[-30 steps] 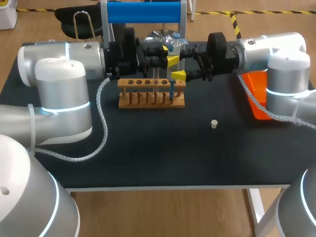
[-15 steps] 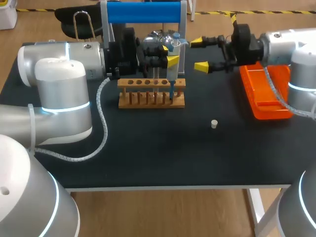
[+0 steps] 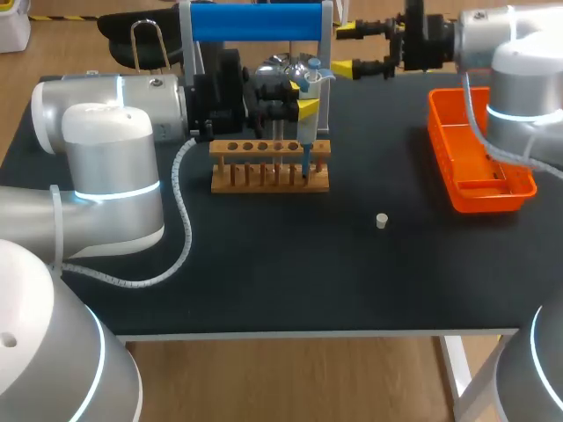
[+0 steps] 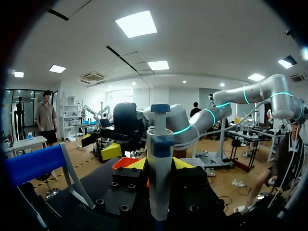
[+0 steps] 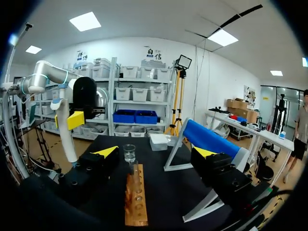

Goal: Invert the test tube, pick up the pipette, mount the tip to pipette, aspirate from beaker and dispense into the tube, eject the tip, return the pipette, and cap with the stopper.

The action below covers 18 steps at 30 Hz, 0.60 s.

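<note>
Right now my left gripper (image 3: 301, 97) clamps the pipette (image 3: 306, 132) upright, tip down at the rack's (image 3: 264, 180) right end; my right gripper (image 3: 345, 51) hangs wide and empty back-right of it, the stopper (image 3: 381, 221) lying nearer that arm

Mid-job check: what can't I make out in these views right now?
- Pipette lower end: left wrist view, hidden under the left pincer.
- Beaker liquid level: right wrist view, too small.
- What the pipette tip enters at the rack: head view, too small.
</note>
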Available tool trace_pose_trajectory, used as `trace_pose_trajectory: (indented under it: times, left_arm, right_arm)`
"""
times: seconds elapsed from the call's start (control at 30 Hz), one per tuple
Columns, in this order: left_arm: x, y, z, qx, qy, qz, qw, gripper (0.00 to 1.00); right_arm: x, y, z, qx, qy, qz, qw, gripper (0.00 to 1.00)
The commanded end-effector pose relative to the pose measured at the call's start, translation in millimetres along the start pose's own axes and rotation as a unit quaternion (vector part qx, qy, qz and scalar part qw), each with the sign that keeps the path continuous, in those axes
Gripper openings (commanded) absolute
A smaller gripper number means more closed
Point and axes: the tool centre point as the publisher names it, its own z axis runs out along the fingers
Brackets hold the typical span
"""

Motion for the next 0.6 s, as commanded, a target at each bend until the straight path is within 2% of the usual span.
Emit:
trace_pose_trajectory:
  times: [0.03,0.2,0.6]
  left_arm:
    - [0.1,-0.6,0.0,-0.001,0.0,0.0,1.0,0.0]
    - [0.1,-0.6,0.0,-0.001,0.0,0.0,1.0,0.0]
    - [0.1,-0.6,0.0,-0.001,0.0,0.0,1.0,0.0]
  right_arm:
    - [-21.2,-2.3,20.5,0.013,-0.005,0.005,1.0,1.0]
    - [-36.7,-2.9,31.1,0.034,-0.025,0.012,0.999,1.0]
    - [-52.1,1.2,53.7,0.068,-0.048,0.018,0.996,1.0]
